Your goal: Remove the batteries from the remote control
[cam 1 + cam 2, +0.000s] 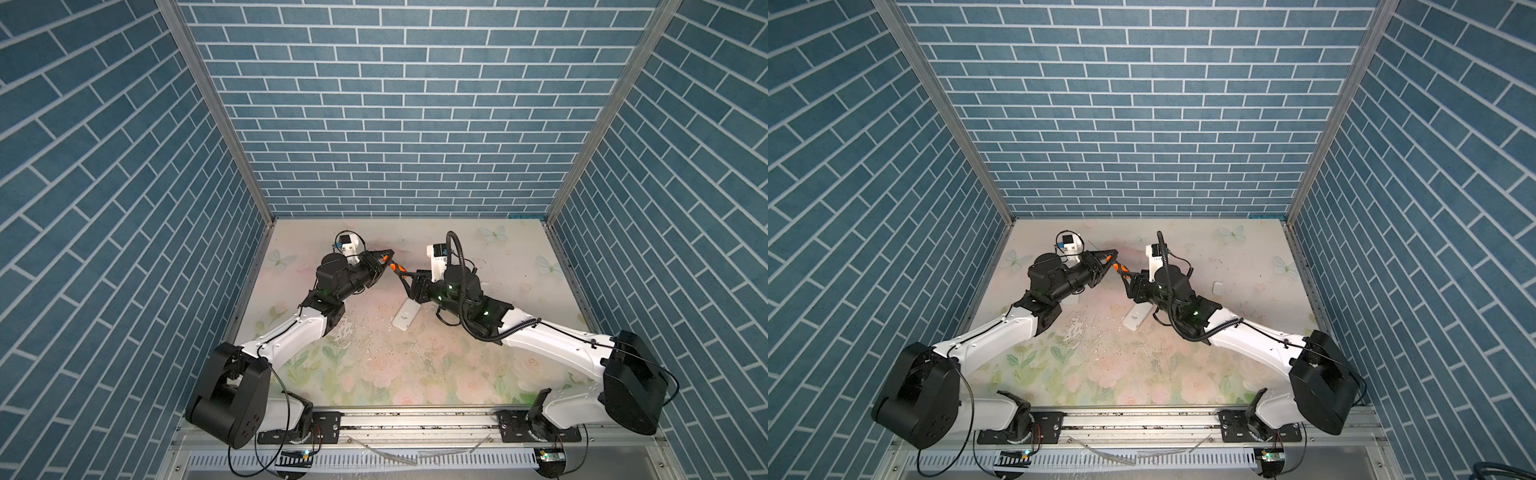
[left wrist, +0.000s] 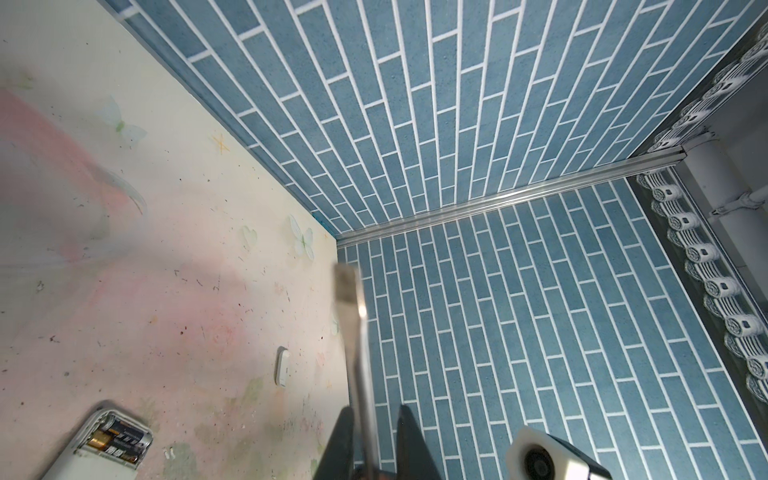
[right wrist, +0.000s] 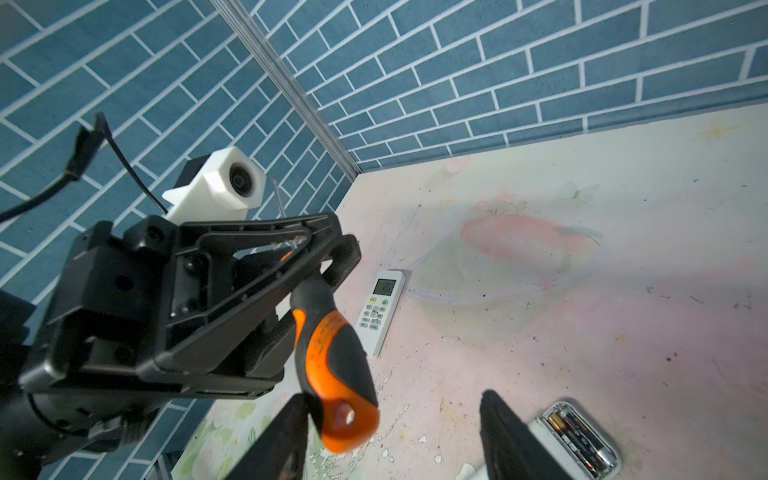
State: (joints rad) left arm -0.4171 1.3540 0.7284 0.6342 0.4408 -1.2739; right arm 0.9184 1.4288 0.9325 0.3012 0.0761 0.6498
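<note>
Nearest, on the floral bench (image 1: 374, 365): white plastic remote control (image 1: 406, 316), back up, compartment uncovered. Two slim black batteries (image 2: 120, 440) with gold ends sit inside it, side by side, just below the right tool (image 3: 386, 415).

Right tool: jaws spread wide around the butt of the orange-and-black-handled screwdriver (image 3: 332, 357), which is close against one finger and well apart from the other.

Left tool (image 2: 374, 440): pressed together on the screwdriver where handle meets steel shaft.

Below the left tool's arm: second white remote control (image 3: 380, 311), display up.

Off the right tool's outer side: small white rectangular cover (image 1: 1217, 287).
</note>
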